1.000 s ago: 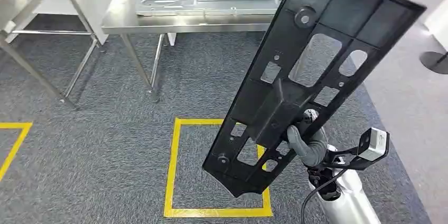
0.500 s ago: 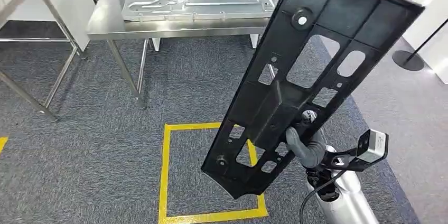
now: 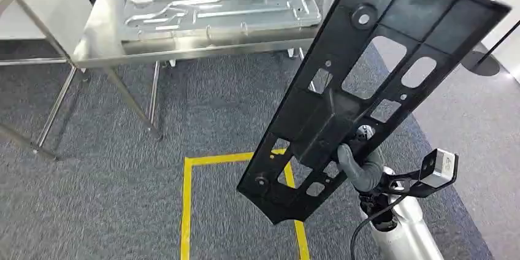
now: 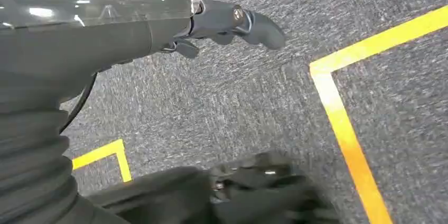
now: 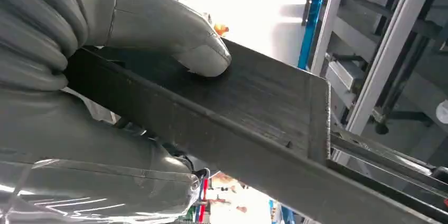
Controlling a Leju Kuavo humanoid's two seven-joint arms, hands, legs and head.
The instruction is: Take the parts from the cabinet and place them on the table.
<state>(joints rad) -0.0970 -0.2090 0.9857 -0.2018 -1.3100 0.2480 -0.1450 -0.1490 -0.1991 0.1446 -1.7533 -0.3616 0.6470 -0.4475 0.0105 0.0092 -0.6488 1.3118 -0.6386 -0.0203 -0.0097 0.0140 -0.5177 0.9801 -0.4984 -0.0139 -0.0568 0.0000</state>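
**Carrying the black panel toward the steel table**

The carry leg is under way, by my reading: the part is out of the cabinet and up in the air, and the table is the target. The right hand point(image 3: 359, 171) grips the long black panel point(image 3: 368, 88) near its lower third, thumb pressed flat on the panel's edge in the right wrist view point(image 5: 203, 57), fingers wrapped round the rib behind it. From the hand the panel runs up toward one o'clock, tilted, with its short lower end hanging down toward eight o'clock over the yellow floor marking point(image 3: 187, 211).

The steel table point(image 3: 98, 39) stands at about eleven o'clock from the hand, well apart, and a silver stamped sheet point(image 3: 221, 5) already lies on its top. The panel's upper end overlaps the table's right corner in the head view, though whether it is over the table I cannot tell.

The left hand point(image 4: 232, 23) hangs down over the grey carpet, holding nothing; whether fully open I cannot tell.

Next call, as I judge it: close in on the table, tip the panel flat, and find room beside that sheet before letting go.
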